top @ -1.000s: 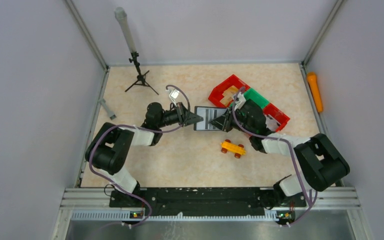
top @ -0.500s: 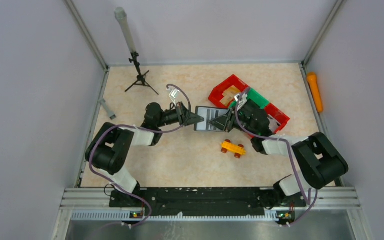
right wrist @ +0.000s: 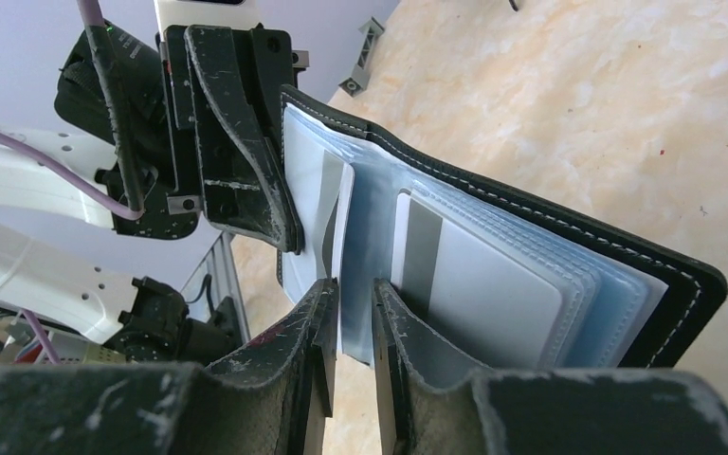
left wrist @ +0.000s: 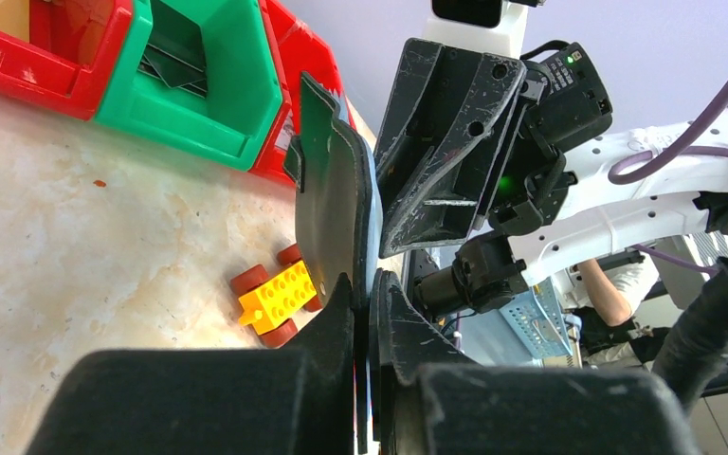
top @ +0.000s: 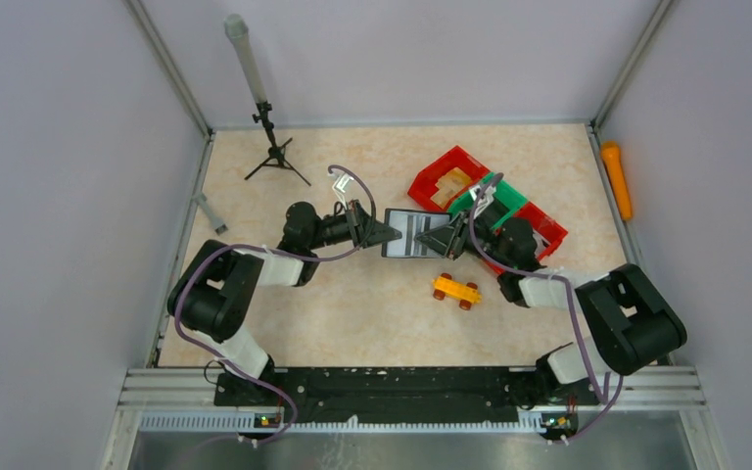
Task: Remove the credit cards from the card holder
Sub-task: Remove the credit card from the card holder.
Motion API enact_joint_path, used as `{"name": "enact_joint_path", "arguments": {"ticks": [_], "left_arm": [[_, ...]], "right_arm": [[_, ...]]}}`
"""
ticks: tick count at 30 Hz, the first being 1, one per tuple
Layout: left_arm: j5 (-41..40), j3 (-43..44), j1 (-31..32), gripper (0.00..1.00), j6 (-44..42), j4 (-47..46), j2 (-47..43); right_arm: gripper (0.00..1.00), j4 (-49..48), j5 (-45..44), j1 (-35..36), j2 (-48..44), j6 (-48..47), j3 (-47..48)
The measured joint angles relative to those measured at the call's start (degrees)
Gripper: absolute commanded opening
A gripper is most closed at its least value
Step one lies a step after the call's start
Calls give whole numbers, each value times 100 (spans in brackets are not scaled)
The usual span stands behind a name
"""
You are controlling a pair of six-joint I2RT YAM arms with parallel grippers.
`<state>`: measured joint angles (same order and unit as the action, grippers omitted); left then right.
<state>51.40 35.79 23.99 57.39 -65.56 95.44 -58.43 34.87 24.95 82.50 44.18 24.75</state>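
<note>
The left gripper holds the card holder (top: 406, 233) open over the middle of the table (top: 352, 313), its long axis spanning between the grippers. The left gripper (top: 384, 232) clamps its left edge and the right gripper's fingers are parted at a clear sleeve (right wrist: 365, 256) opposite. The white card (right wrist: 493, 294) sits just beside those fingers, so you shift onto it and pull away from the left.

card holder (top: 409, 233) mid-bench (top: 352, 313), between left gripper (top: 390, 232) and right gripper (top: 433, 238). toy car (top: 455, 290) in front, slightly right. bins (top: 447, 177) behind-right. tripod (top: 274, 150) back-left.
</note>
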Motion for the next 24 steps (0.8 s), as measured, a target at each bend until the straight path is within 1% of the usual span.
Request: {"name": "enact_joint_path", "arguments": {"ticks": [15, 24], "left_arm": [[2, -2, 2, 0, -50, 50, -2], [28, -2, 0, 0, -52, 125, -4]], "right_arm": [[16, -9, -37, -39, 0, -4, 0], [17, -243, 203, -74, 293, 116, 13]]}}
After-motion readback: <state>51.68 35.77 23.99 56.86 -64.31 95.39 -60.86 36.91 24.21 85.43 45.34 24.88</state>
